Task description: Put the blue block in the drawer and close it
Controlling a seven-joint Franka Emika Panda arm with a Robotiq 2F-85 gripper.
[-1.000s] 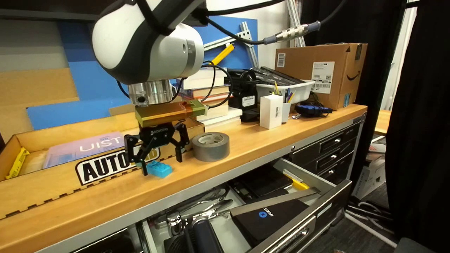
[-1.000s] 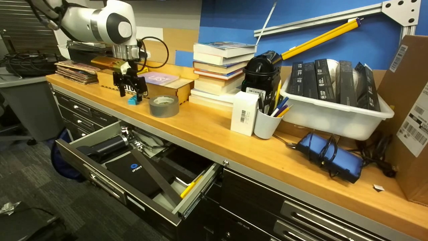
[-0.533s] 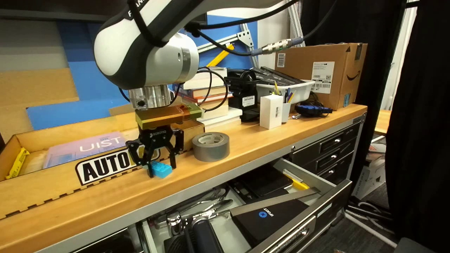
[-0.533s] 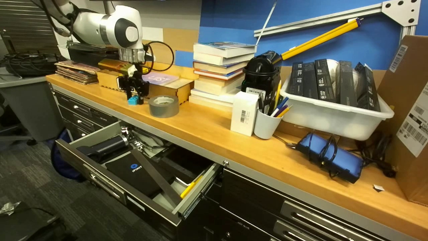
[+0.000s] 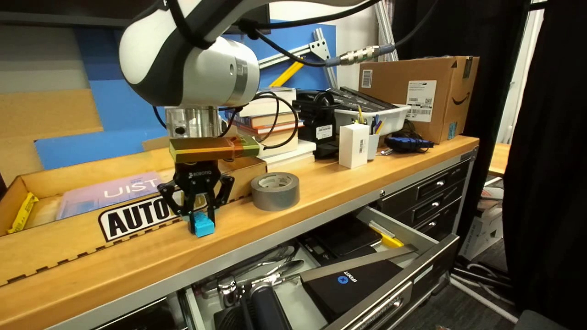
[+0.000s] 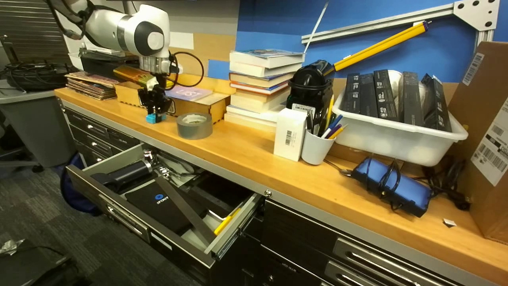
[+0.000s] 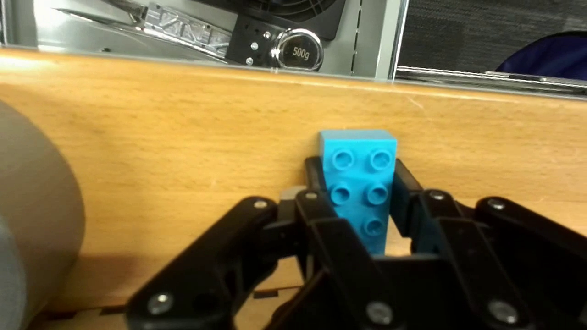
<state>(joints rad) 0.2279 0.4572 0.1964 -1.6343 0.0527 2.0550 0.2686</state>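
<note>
The blue block (image 7: 360, 183), a studded toy brick, sits between both fingers of my gripper (image 7: 359, 176) in the wrist view, and they press on its two long sides. Its near end is partly hidden by the finger links. In both exterior views the block (image 5: 204, 226) is at bench-top level by the front of the wooden box; whether it rests on the wood or hangs just above, I cannot tell. The drawer (image 5: 431, 270) below the bench edge is pulled far out, with tools and a black case in it.
A grey tape roll (image 5: 275, 192) stands close beside the gripper. Behind is the wooden box (image 5: 137, 215) with a sign. Farther along the bench are stacked books (image 6: 260, 85), a white carton (image 6: 291, 135) and a pen cup (image 6: 316, 149). A metal ruler (image 6: 184, 210) lies across the drawer.
The fingers, wide apart a second ago, have come together on the blue block. The block has turned and shifted slightly. The drawer has not moved.
</note>
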